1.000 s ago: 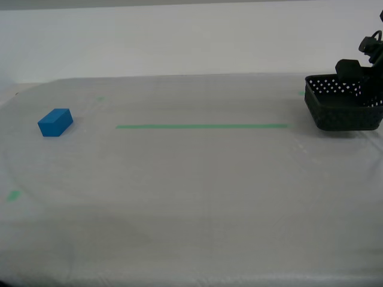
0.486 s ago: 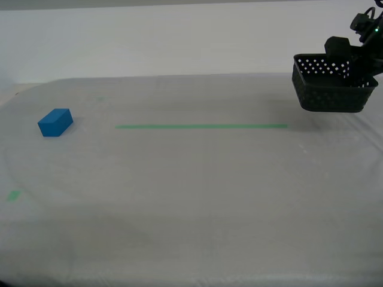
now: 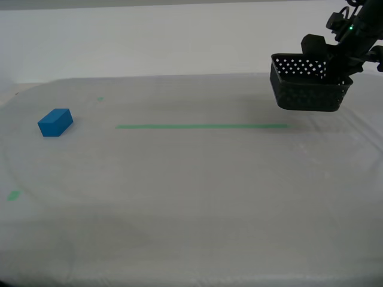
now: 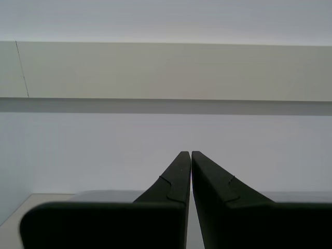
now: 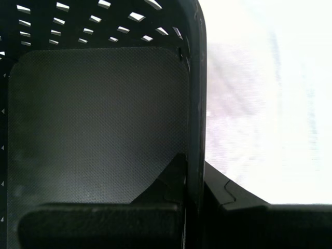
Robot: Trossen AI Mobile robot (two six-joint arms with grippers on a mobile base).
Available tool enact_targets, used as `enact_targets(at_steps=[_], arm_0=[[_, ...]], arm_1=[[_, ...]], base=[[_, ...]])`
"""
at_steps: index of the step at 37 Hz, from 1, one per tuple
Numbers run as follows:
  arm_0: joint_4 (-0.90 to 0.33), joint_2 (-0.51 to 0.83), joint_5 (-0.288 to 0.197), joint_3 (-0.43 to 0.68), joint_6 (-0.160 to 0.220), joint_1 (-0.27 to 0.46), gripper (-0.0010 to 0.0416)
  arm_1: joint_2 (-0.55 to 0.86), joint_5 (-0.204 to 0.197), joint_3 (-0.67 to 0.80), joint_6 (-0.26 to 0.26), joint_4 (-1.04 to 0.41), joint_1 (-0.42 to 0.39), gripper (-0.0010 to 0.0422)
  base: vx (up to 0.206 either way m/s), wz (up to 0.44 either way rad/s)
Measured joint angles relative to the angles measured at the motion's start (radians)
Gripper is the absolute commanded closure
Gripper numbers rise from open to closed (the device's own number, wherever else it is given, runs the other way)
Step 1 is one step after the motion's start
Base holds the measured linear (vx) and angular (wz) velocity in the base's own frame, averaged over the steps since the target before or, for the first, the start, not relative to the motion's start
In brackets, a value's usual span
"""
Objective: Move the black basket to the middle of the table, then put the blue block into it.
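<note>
The black basket (image 3: 308,86) hangs in the air above the table (image 3: 191,197) at the exterior view's upper right, tilted a little. My first gripper (image 3: 341,63) is shut on its wall, one finger inside and one outside. In the first wrist view the basket (image 5: 98,114) fills most of the frame, its wall pinched at my first gripper (image 5: 193,171). The blue block (image 3: 55,122) lies on the table at the exterior view's far left. My second gripper (image 4: 191,154) is shut on nothing and faces a white wall; it does not show in the exterior view.
A long green tape line (image 3: 201,126) runs across the table's middle. Small green tape marks lie at the exterior view's left: one near the front (image 3: 13,195) and one further back (image 3: 100,98). A white wall stands behind the table.
My first gripper has lifted the basket off the table and carried it toward the exterior view's left. The blue block has not moved.
</note>
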Motion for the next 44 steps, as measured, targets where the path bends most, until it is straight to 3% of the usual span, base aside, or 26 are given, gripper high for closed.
enact_targets(at_steps=[10,20,28,44], arm_0=[[0.0,0.0,-0.001,0.0,0.054,0.116,0.0407],[0.003,0.0,-0.001,0.0,0.073,0.247,0.0406],[0.008,0.0,-0.002,0.0,0.115,0.323,0.0406],[0.012,0.0,-0.002,0.011,0.254,0.4,0.0406]], arm_1=[[0.0,0.0,0.0,0.0,0.0,0.0,0.0412],[0.0,0.0,0.0,0.0,0.0,0.0,0.0412],[0.0,0.0,0.0,0.0,0.0,0.0,0.0412],[0.0,0.0,0.0,0.0,0.0,0.0,0.0412]], base=[[0.0,0.0],[0.0,0.0],[0.0,0.0],[0.0,0.0]])
